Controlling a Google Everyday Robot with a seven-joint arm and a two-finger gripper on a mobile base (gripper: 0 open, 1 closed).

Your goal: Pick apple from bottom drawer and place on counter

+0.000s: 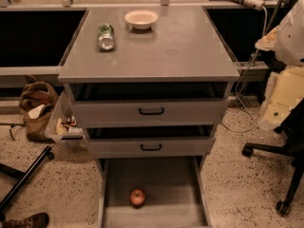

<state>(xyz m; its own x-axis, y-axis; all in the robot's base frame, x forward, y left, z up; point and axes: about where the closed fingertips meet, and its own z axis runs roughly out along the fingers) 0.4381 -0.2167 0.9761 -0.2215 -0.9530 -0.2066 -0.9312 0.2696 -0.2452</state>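
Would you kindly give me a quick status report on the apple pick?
Claw partly in view. Apple on bottom drawer floor, drawer open. Nothing covering it.

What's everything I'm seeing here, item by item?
counter: one, grey, cabinet top
bowl: one, white, back of counter
can: one, green-silver, lying left of bowl
upper drawers: two, grey, partly open
bottom drawer: one, grey, pulled out
apple: one, red, on bottom drawer floor
bag: one, brown, floor at left
chair: one, black, floor at right
hand: one, pale, right edge beside the cabinet
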